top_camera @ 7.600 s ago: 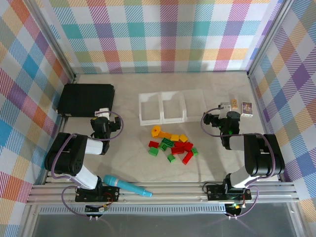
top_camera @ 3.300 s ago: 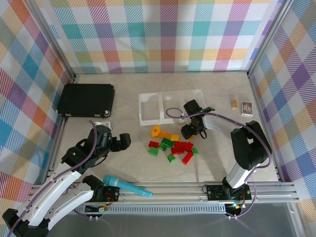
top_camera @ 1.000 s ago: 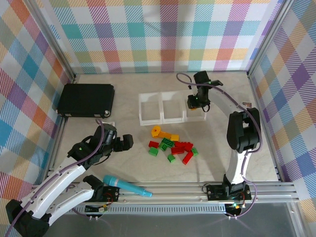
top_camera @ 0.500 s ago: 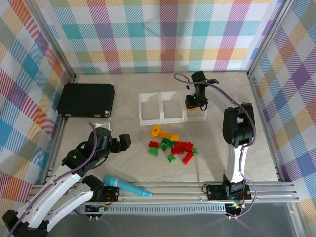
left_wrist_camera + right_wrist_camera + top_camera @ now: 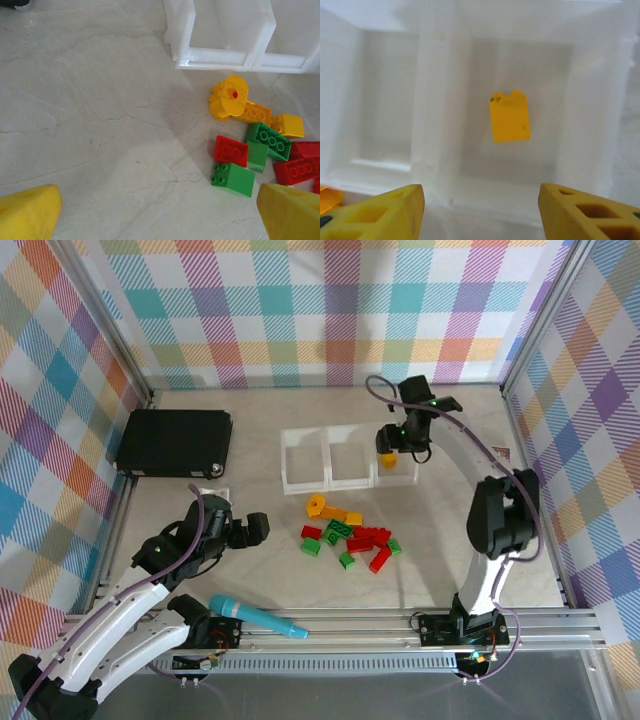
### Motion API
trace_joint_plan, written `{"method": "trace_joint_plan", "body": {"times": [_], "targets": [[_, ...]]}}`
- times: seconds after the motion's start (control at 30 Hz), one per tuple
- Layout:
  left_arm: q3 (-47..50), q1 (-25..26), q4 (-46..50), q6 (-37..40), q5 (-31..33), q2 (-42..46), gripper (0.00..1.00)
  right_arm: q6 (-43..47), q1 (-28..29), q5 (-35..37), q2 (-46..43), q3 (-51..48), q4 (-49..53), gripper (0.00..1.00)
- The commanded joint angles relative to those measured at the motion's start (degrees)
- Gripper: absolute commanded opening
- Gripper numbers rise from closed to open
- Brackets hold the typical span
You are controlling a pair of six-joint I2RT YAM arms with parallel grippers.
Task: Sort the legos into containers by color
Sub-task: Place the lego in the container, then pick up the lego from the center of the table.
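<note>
Right fingers point(image 5: 375, 212) apart, yellow brick point(image 5: 509, 116) lying loose in bin point(image 5: 590, 125); left fingers point(image 5: 25, 212) wide (empty). Legos point(image 5: 268, 140) look light, rigid, slick: pinch flat sides

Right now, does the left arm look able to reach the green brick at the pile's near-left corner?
Probably yes. The left gripper is open and pointed that way, with nothing but table between it and the green brick. A red brick close beside it may crowd one finger.

Black case point(image 5: 175, 442) far left; teal marker point(image 5: 258, 617) nr front rail; plaid walls point(image 5: 330, 310).
</note>
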State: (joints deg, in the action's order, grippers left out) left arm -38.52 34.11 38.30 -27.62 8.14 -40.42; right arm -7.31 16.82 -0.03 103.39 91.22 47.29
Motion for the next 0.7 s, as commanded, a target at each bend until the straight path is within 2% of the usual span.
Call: {"method": "trace_joint_plan", "body": {"times": [0.0,0.07,0.17,0.27,0.4,0.5,0.67], "targets": [[-1.55,0.70,0.93,0.61,-1.91,-0.17,1.00,-6.63,-0.39,-3.32,-7.04,-4.47,1.26,0.64],[-1.42,0.70,0.81,0.50,-2.50,-0.35,1.00,-9.20,-0.30,-5.19,-11.41,-7.88,0.57,0.65],[-1.40,0.70,1.13,0.38,-2.23,-0.92,1.00,-15.23,0.03,-6.26,-17.66,-13.79,-0.74,0.72],[-1.56,0.65,1.26,0.34,-2.47,-1.65,1.00,-21.23,0.94,-7.88,-22.57,-19.67,-1.68,0.72],[-1.45,0.70,1.00,0.37,-2.78,-2.26,1.00,-28.50,5.45,-7.14,-26.99,-26.52,-3.76,0.74],[-1.30,0.70,1.24,0.27,-2.08,-2.62,1.00,-31.67,10.22,-6.07,-27.40,-29.80,-6.22,0.75],[-1.58,0.70,1.42,0.25,-2.54,-3.42,1.00,-35.40,15.21,-2.74,-22.40,-30.93,-7.79,0.77]]}}
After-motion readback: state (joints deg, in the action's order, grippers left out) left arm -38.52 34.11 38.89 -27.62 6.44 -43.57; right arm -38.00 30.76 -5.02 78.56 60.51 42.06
